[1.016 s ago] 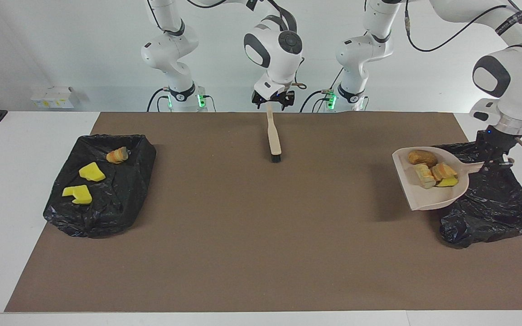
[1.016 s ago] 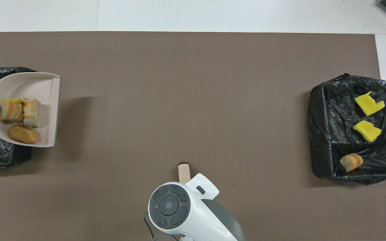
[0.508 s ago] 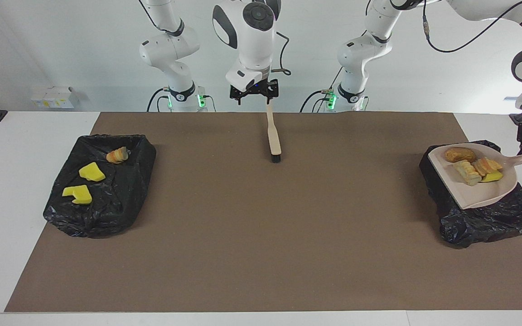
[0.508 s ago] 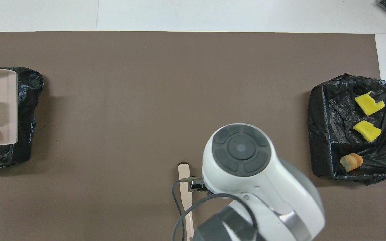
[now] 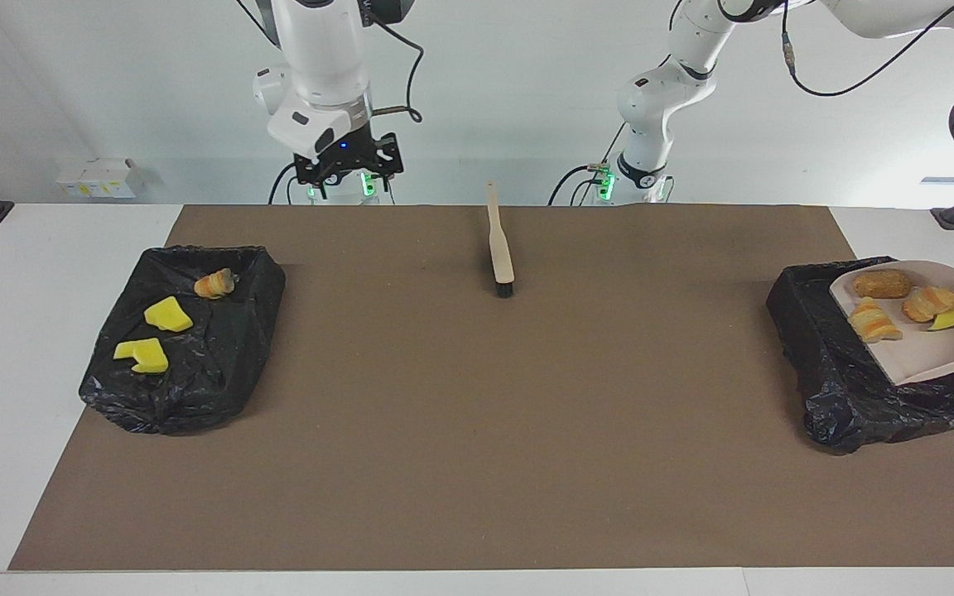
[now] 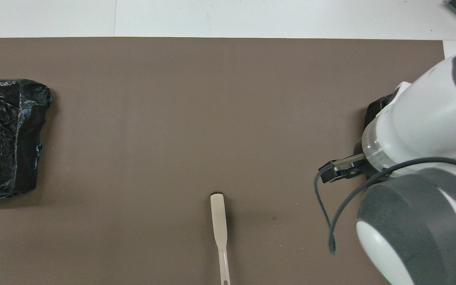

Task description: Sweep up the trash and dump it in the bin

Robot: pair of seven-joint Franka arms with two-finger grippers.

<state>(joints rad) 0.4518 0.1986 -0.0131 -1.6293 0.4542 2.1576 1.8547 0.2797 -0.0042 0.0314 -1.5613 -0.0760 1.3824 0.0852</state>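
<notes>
Trash (image 5: 899, 305) in dustpan (image 5: 941, 356), bin (image 5: 187, 331)

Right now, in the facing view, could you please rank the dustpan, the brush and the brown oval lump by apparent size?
1. dustpan, though the picture's edge crops it
2. brush
3. brown oval lump, lying in the dustpan

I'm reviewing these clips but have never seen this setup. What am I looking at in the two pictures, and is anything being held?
Two white robot arms work at a table covered by a brown mat. One picture faces the robots from across the table; the other looks down from above them. Two bins lined with black bags sit at the ends: one holds two yellow pieces and a striped piece. The left arm holds a dustpan with four trash pieces over the other bin. The right gripper hangs empty, raised near its base. A brush lies on the mat.
</notes>
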